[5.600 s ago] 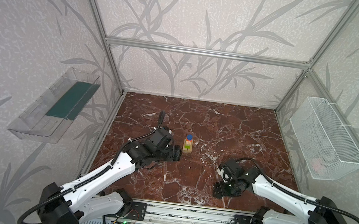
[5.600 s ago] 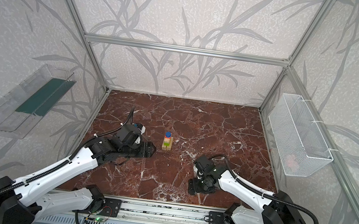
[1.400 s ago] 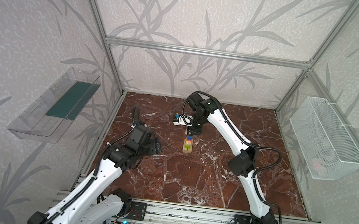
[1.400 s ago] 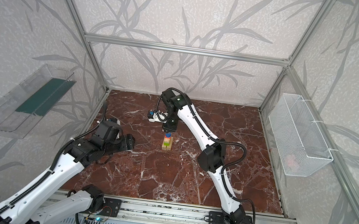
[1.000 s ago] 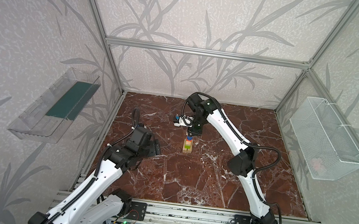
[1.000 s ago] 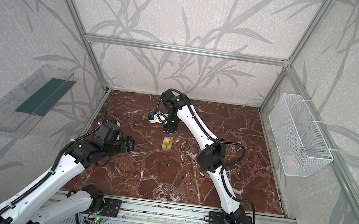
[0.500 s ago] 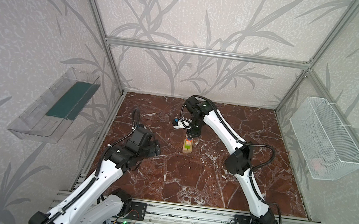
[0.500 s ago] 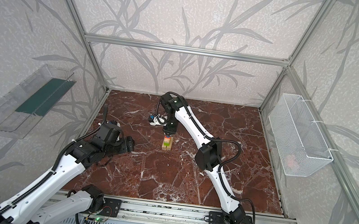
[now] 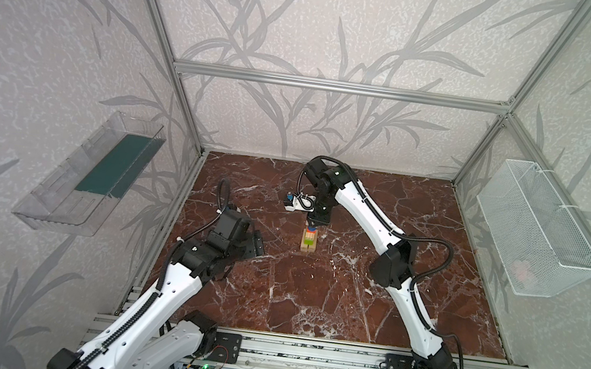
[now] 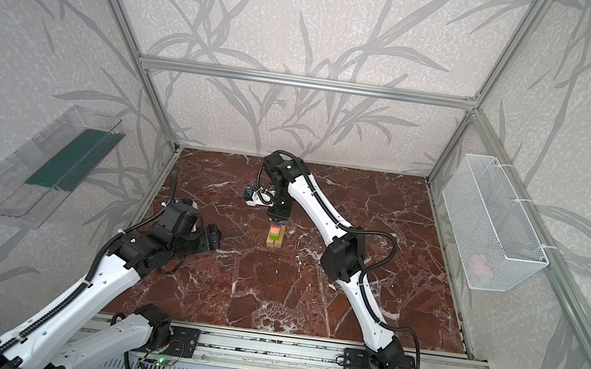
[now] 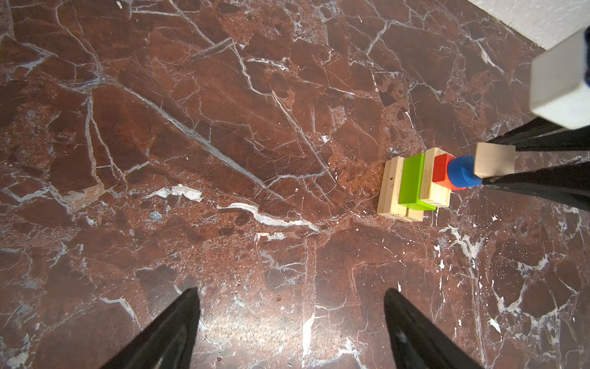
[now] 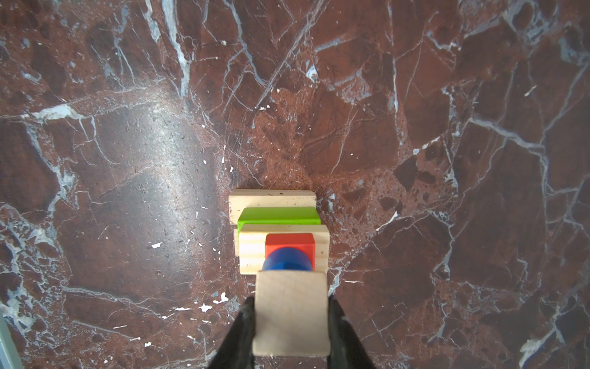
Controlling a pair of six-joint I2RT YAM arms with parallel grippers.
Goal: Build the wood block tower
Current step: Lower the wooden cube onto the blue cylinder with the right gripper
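My right claw (image 12: 292, 319) is pinched narrow on a natural-wood piece (image 12: 292, 311), with one black finger (image 12: 242, 326) on each side of it. The wood block tower (image 9: 309, 239) stands straight below that claw. It's got the blue disc (image 12: 287, 260) on top and the red cube (image 12: 289, 241) under it. Then there's a light plank (image 12: 252, 249), the lime-green brick (image 12: 277, 215), and more plain planks (image 12: 271, 198) at the base on the marble floor (image 11: 223, 127). The piece I'm gripping sits right over the disc, but honestly I can't tell if it's touching or just above. My left claw (image 11: 291, 297) is spread wide with nothing in it, over the floor. The tower is well off to its right, out past the fingertips.
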